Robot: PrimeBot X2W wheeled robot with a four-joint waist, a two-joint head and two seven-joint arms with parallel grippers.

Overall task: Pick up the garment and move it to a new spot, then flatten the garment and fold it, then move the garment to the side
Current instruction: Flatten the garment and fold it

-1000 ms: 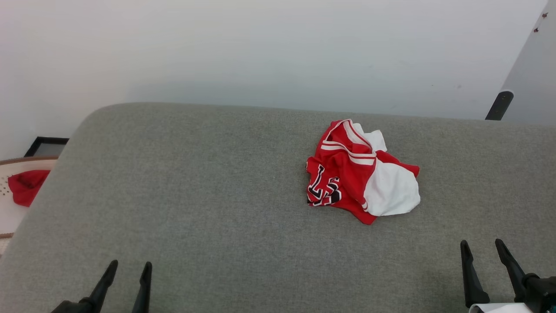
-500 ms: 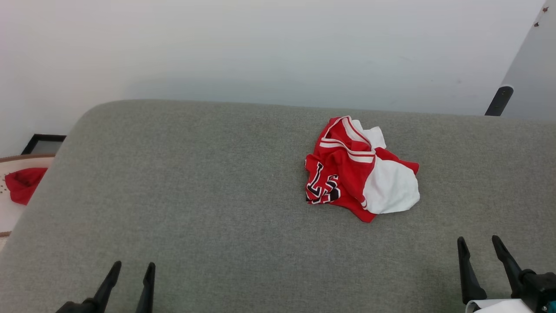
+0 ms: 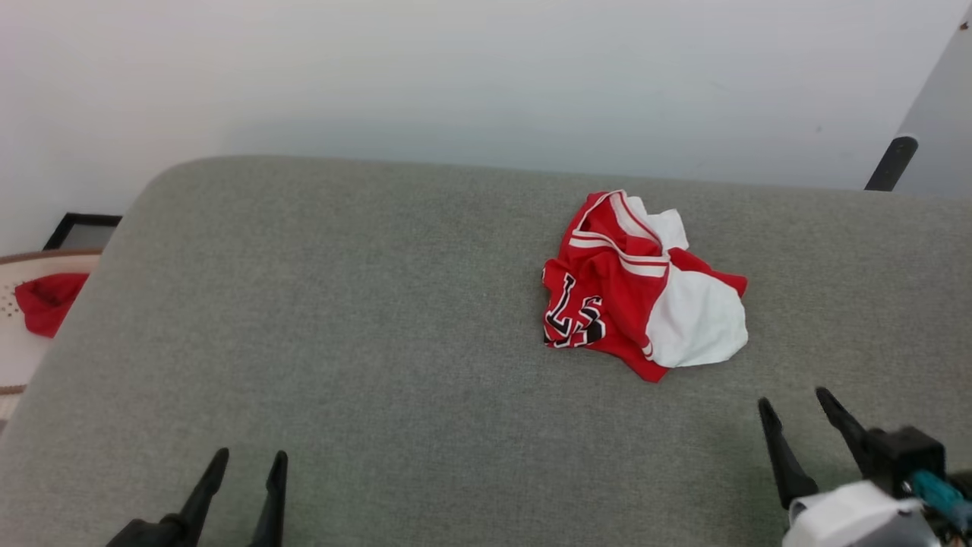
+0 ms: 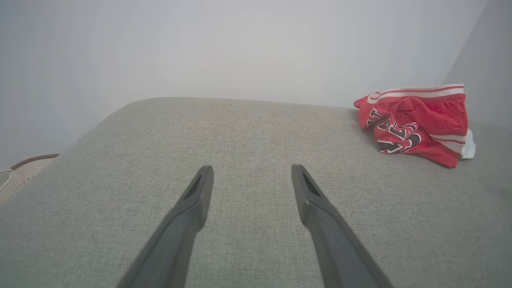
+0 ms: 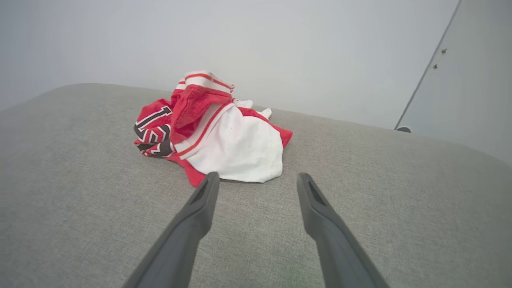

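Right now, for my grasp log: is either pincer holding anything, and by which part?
Nothing is held. The left pincer and the right pincer are both open and empty. The jersey lies crumpled on the cushion, apart from both.

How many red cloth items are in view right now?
2. The garment lies crumpled on the grey cushion, right of centre. A plain red cloth sits off the cushion at the head view's far left edge. Others may lie outside the views.
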